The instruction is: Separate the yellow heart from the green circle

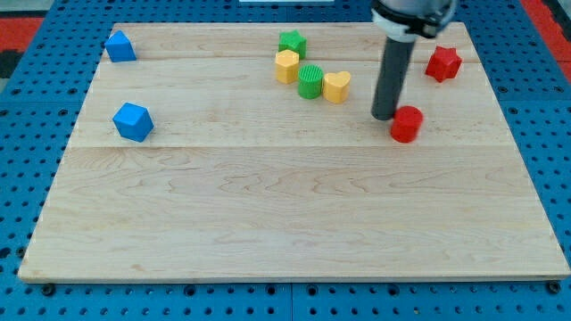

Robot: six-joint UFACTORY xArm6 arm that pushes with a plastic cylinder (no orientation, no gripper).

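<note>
The yellow heart lies on the wooden board near the view's top centre, touching the right side of the green circle. My tip rests on the board to the right of the heart and a little lower. It sits just left of a red cylinder, touching or nearly touching it.
A yellow hexagon sits left of the green circle, with a green star above it. A red star is at the top right. Two blue blocks lie at the left. The wooden board sits on a blue perforated surface.
</note>
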